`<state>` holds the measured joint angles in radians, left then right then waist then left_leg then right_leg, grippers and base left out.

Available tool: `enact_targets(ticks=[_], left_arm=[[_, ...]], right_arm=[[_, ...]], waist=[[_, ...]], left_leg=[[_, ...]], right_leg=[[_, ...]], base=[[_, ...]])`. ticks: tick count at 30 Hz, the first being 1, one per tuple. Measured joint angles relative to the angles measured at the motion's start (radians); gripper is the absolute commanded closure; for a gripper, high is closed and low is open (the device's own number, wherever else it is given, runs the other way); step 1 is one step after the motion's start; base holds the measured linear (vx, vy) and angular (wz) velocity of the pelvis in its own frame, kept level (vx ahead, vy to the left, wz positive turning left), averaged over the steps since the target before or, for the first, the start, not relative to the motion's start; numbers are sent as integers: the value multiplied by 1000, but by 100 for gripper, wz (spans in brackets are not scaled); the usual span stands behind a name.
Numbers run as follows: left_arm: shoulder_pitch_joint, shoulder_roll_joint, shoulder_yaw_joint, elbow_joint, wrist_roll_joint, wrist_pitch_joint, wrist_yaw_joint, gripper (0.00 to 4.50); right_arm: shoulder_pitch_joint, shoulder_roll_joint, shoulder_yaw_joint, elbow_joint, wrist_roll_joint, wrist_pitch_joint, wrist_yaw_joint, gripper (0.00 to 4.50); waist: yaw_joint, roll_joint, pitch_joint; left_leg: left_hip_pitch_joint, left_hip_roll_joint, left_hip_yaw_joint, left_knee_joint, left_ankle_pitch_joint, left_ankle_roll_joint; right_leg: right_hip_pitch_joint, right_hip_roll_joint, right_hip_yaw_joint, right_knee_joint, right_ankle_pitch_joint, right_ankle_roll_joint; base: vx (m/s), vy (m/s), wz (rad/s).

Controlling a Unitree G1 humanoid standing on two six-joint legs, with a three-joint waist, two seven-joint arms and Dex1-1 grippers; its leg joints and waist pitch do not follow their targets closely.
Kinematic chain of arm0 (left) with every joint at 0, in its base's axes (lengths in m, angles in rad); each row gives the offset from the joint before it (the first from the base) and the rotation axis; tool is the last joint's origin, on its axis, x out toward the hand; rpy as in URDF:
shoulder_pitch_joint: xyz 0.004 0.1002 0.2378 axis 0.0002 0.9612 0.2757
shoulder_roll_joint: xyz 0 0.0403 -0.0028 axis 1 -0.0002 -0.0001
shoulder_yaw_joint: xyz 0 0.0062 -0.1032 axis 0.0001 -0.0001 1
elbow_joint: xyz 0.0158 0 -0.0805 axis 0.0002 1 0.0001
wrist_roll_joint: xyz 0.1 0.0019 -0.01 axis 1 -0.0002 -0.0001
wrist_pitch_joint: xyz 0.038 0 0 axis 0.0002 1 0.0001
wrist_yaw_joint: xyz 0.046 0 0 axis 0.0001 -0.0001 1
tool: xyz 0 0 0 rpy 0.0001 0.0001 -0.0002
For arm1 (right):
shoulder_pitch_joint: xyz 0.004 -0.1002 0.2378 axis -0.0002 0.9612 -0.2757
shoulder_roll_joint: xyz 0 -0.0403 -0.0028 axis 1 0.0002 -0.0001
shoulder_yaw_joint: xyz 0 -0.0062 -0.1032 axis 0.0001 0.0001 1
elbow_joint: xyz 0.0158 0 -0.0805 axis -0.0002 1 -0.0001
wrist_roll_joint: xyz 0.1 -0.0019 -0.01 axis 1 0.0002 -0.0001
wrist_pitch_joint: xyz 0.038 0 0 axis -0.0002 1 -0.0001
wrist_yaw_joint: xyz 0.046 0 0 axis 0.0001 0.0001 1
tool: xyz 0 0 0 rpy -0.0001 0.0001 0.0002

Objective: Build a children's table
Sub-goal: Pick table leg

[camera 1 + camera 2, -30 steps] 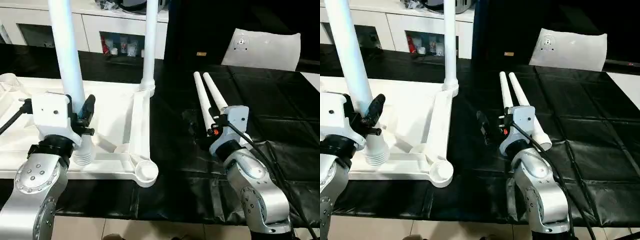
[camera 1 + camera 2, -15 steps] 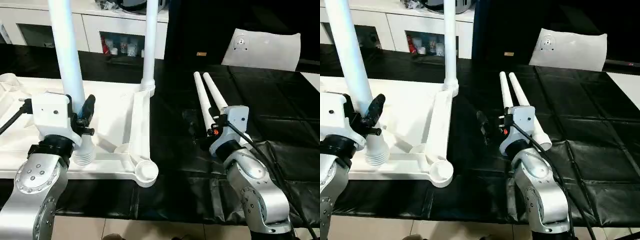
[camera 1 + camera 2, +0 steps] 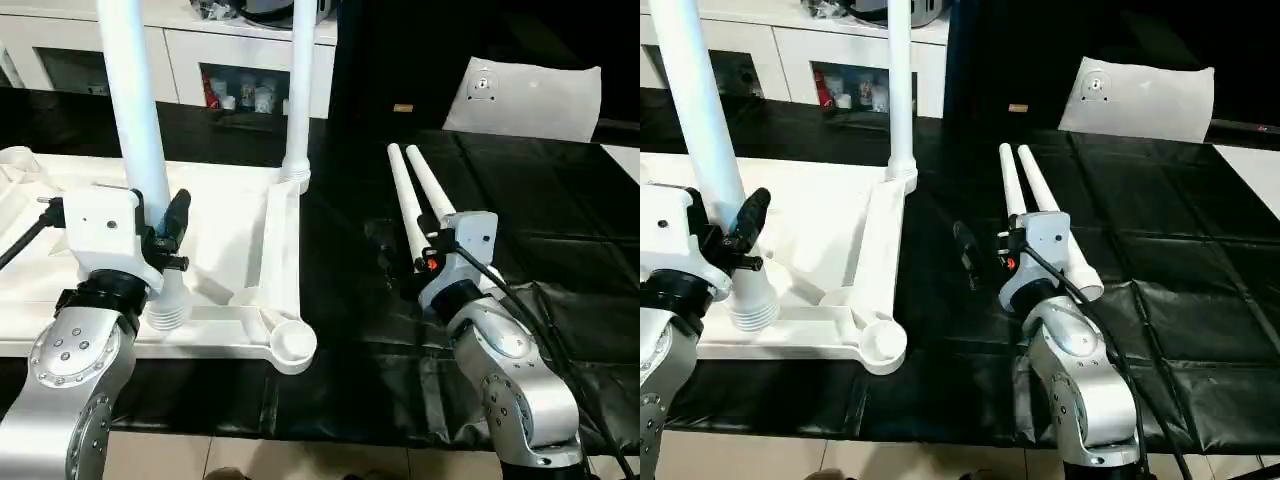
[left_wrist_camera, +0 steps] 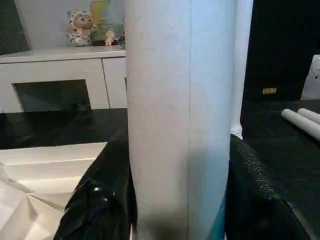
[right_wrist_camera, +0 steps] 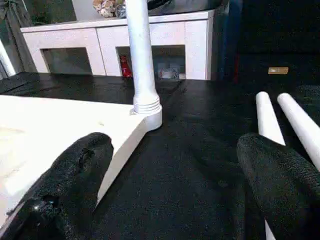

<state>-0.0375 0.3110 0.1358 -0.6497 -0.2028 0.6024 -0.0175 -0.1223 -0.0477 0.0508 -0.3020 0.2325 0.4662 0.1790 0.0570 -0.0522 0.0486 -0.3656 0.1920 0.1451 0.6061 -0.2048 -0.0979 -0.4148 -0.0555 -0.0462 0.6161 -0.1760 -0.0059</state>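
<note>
Left eye view: a square white plastic tabletop lies upside down on the black sheet-covered work surface, filling the left half of the frame. One long tapered white plastic leg already stands upright in the round socket at the top's far right corner, near upper centre. At left, the left gripper has its two black fingers clamped on a second white tapered leg, held upright with its ribbed end low over the top's near edge, beside the open round corner socket at lower centre; whether that end touches the plastic is hard to judge from this angle. Two more white tapered legs lie side by side on the black sheet right of centre. The right gripper sits just beside their thick ends, its fingers spread wide and holding nothing. A white cushion-like bag rests at upper right, and a white cabinet with dark openings runs along the top edge. By appearances, one leg of four is fitted; seating the held leg and both loose ones remains.
</note>
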Motion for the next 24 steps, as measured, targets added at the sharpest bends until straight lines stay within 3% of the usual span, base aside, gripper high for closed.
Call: enact_targets(ticks=[24], left_arm=[[0,0,0,0,0,0,0,264]], right_arm=[[0,0,0,0,0,0,0,13]], waist=[[0,0,0]], left_leg=[[0,0,0,1,0,0]], right_leg=[[0,0,0,0,0,0]], base=[[0,0,0]])
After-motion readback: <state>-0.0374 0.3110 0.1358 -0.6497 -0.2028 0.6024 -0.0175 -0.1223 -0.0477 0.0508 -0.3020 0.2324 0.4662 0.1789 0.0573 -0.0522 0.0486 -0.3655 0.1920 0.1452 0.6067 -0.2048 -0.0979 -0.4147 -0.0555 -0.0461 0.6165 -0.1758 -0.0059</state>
